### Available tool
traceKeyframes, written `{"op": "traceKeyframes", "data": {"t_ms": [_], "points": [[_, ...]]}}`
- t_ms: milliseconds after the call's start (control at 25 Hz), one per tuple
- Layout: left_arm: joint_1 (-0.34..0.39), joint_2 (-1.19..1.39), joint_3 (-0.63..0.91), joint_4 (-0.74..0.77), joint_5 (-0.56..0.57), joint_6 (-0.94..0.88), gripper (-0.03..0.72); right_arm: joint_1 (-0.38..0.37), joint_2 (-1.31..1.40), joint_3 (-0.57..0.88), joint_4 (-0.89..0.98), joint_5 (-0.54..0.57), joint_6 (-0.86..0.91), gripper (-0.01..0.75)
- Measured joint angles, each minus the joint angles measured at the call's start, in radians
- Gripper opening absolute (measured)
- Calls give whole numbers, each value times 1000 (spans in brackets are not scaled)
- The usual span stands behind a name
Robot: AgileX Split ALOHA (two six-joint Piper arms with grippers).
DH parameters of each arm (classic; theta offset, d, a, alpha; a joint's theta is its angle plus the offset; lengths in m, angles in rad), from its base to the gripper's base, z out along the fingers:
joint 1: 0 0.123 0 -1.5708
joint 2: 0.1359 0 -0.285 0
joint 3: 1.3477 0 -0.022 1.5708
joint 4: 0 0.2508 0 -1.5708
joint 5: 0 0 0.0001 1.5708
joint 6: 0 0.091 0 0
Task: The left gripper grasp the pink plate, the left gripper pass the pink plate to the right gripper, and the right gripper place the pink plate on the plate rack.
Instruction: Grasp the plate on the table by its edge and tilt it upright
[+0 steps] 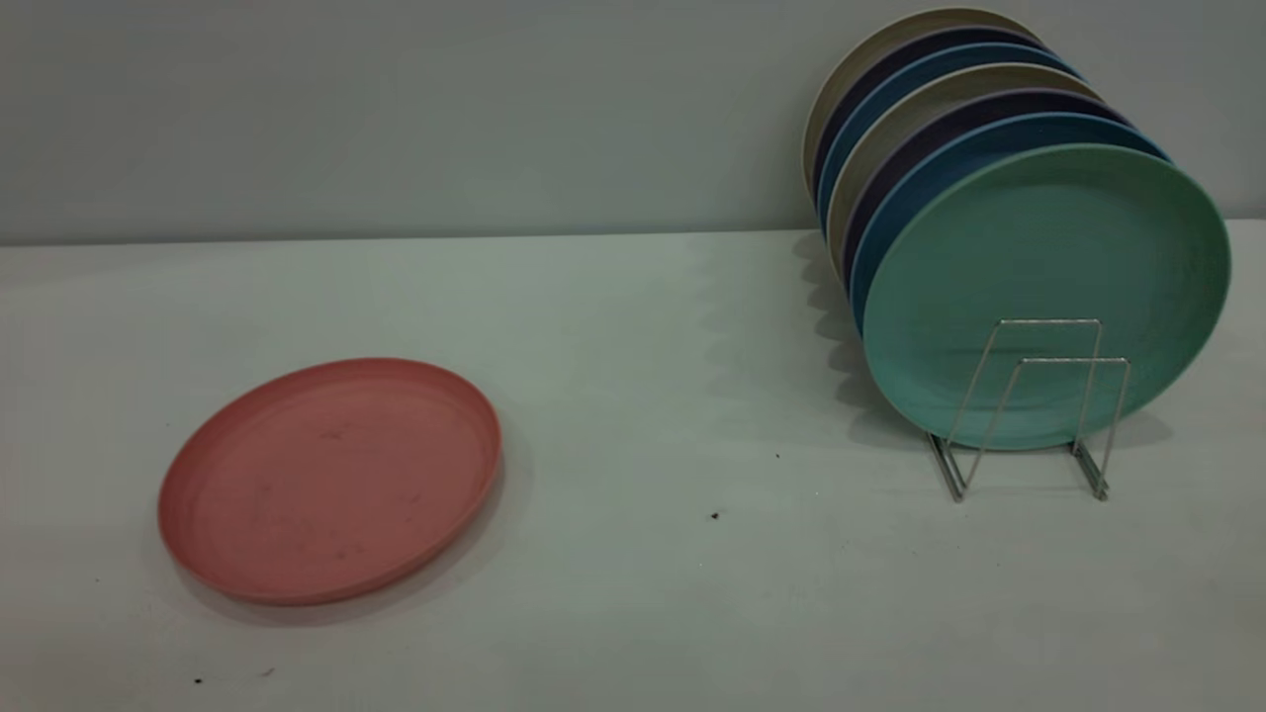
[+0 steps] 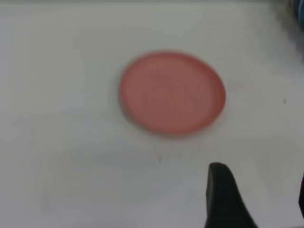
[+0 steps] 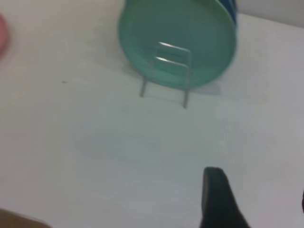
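Plate (image 1: 331, 482), pink, lies flat on table (image 1: 633, 415), well apart from rack (image 1: 1029, 405), untouched. Rack holds green plate (image 1: 1043, 287) at front, row of blue, dark and beige plates behind it; front wire loops bare. Left gripper (image 2: 259, 199) hovers above table, short of plate; jaws apart, nothing between. Right gripper (image 3: 256, 199) faces rack from distance; jaws apart, empty. Step in hand: approach for first grasp. Next move likely calls for descent to plate rim, one jaw under, one over.
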Motion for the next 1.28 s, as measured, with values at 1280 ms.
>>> {"op": "traceKeyframes", "data": {"t_ms": [1280], "points": [[213, 1654, -364, -430, -363, 607, 414, 0, 758, 0, 612, -381, -561, 432]]}}
